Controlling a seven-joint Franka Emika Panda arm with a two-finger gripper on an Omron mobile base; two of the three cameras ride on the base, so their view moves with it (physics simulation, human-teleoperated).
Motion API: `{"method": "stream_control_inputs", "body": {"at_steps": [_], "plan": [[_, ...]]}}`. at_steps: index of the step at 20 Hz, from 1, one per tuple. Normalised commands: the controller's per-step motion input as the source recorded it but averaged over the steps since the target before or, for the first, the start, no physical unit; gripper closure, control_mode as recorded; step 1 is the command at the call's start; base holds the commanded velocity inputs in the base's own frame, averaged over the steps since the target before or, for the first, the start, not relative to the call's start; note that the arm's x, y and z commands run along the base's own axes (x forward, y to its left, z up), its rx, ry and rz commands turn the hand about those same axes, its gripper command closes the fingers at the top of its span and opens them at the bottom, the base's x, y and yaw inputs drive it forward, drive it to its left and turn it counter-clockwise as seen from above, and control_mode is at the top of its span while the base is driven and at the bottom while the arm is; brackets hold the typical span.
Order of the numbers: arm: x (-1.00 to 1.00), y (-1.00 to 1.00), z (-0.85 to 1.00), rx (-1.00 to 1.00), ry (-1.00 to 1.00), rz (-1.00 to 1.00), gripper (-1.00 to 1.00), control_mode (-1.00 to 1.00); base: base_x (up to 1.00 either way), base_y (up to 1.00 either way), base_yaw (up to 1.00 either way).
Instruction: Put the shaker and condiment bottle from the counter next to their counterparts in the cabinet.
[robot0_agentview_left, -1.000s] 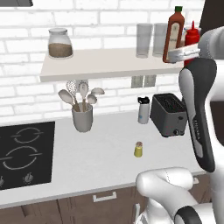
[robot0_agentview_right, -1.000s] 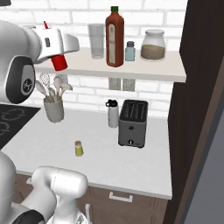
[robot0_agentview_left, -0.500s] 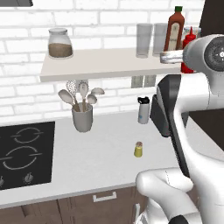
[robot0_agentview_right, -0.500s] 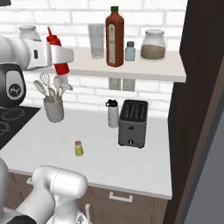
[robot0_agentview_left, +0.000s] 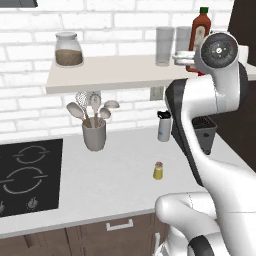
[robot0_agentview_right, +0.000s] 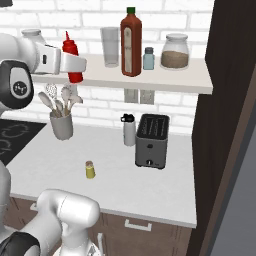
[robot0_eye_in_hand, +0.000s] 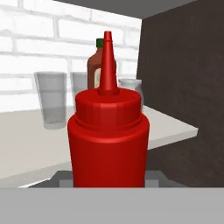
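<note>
My gripper (robot0_agentview_right: 75, 64) is shut on the condiment bottle (robot0_agentview_right: 73, 60), a small red squeeze bottle held upright at the level of the cabinet shelf (robot0_agentview_right: 165, 84), left of the glasses. In the hand view the condiment bottle (robot0_eye_in_hand: 108, 140) stands close in front, with the tall dark-red sauce bottle (robot0_eye_in_hand: 92, 65) behind it. That sauce bottle (robot0_agentview_right: 131, 42) and the lidded jar (robot0_agentview_right: 175, 51) of brown contents stand on the shelf. The shaker (robot0_agentview_right: 90, 170) (robot0_agentview_left: 158, 171) stands alone on the counter (robot0_agentview_right: 120, 185). I cannot tell whether the held bottle touches the shelf.
On the counter are a utensil crock (robot0_agentview_right: 61, 125), a white-and-black flask (robot0_agentview_right: 129, 130), a toaster (robot0_agentview_right: 151, 140) and the black cooktop (robot0_agentview_left: 25, 170). Drinking glasses (robot0_agentview_right: 110, 46) and a small blue-grey shaker (robot0_agentview_right: 148, 58) share the shelf. A dark tall unit (robot0_agentview_right: 230, 125) closes off the right.
The arm has swung round at shelf height, its big joint now in front of the shelf's right end in the left base view. The red bottle has shifted slightly toward the glasses, still gripped.
</note>
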Motion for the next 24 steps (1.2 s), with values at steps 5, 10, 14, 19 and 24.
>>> {"method": "stream_control_inputs", "body": {"at_steps": [5,10,14,19,24], "plan": [[0.43,0.0,-0.04,0.01,0.0,-0.01,1.0,-1.0,0.0,0.0,0.0],[0.34,0.0,-0.17,0.0,0.0,0.0,1.0,-1.0,0.0,0.0,0.0],[0.23,-0.05,-0.06,0.0,-0.02,0.0,1.0,-1.0,0.0,0.0,0.0],[0.14,-0.1,-0.05,0.0,-0.09,0.0,1.0,-1.0,0.0,0.0,0.0],[0.01,-0.05,-0.05,0.0,-0.07,0.0,1.0,-1.0,0.0,0.0,0.0]]}}
